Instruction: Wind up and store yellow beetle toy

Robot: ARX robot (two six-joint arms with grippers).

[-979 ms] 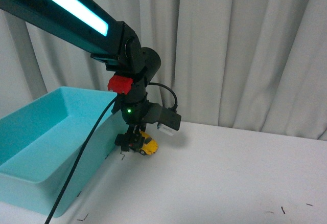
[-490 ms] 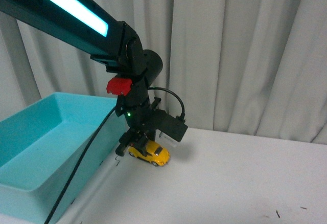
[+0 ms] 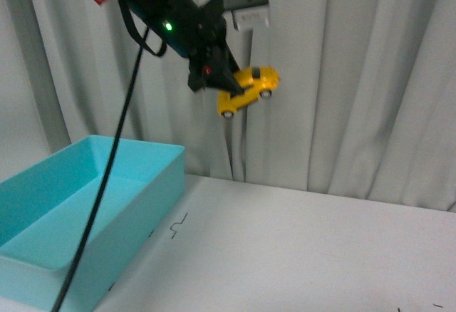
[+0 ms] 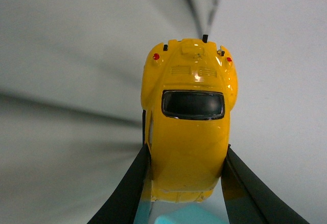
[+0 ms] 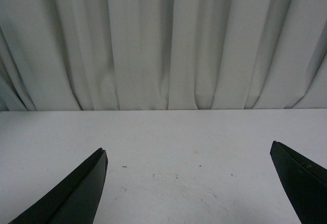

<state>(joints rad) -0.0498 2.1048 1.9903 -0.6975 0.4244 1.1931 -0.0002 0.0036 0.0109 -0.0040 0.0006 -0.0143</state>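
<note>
The yellow beetle toy (image 3: 247,89) hangs high in the air in front of the curtain, tilted with its wheels facing down and to the right. My left gripper (image 3: 226,84) is shut on it. In the left wrist view the toy's yellow roof and dark window (image 4: 190,127) fill the middle, with my left gripper (image 4: 186,155) pressing both black fingers (image 4: 134,183) against its sides. My right gripper (image 5: 188,155) is open over bare white table, nothing between its fingers (image 5: 84,191); it does not show in the front view.
A light blue bin (image 3: 64,255) stands at the left of the white table (image 3: 299,255), below and left of the toy. A black cable (image 3: 107,177) hangs from the left arm across the bin. Grey curtain (image 3: 356,77) closes the back.
The left arm has lifted the toy from the table beside the bin up to high in front of the curtain, and the toy now tilts.
</note>
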